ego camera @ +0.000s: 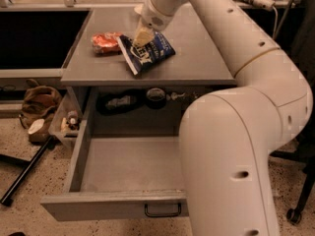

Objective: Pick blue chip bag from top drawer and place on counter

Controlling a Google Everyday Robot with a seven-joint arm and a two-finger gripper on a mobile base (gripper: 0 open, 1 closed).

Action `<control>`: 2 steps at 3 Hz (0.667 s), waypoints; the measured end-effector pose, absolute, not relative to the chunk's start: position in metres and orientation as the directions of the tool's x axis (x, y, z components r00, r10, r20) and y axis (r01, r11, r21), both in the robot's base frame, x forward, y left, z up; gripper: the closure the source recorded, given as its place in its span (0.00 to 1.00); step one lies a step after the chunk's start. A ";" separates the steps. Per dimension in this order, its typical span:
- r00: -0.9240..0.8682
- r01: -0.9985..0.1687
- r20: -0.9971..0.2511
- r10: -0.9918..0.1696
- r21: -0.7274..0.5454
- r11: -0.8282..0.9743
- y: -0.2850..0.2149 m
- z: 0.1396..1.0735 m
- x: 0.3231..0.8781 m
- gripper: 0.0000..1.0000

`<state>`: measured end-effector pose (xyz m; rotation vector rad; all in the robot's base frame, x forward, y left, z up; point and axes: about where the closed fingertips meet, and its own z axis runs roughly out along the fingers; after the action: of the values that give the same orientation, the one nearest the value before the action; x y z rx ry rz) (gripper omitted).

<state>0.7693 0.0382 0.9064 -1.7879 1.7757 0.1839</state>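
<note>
The blue chip bag point(147, 54) is dark navy with white lettering and is held tilted just above the grey counter point(202, 53), its lower edge near the counter's front. My gripper point(141, 36) comes down from the upper right and is shut on the bag's upper left part. The top drawer point(123, 168) is pulled fully open below the counter and holds a few dark objects at the back; its front panel carries a small dark loop handle point(162, 211). My large white arm point(236, 132) covers the drawer's right side.
An orange-red snack bag point(106, 42) lies on the counter just left of the blue bag. Dark objects point(156, 96) sit at the back of the drawer. A brown bag point(37, 104) and a black chair leg point(24, 173) are on the floor at left.
</note>
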 end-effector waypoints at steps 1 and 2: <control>0.048 -0.980 -0.589 -0.807 -0.183 0.075 0.037 0.863 0.771 1.00; 0.048 -0.980 -0.589 -0.807 -0.184 0.075 0.037 0.868 0.771 0.83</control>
<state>0.7710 0.0367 0.8681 -1.7700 1.7966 0.3984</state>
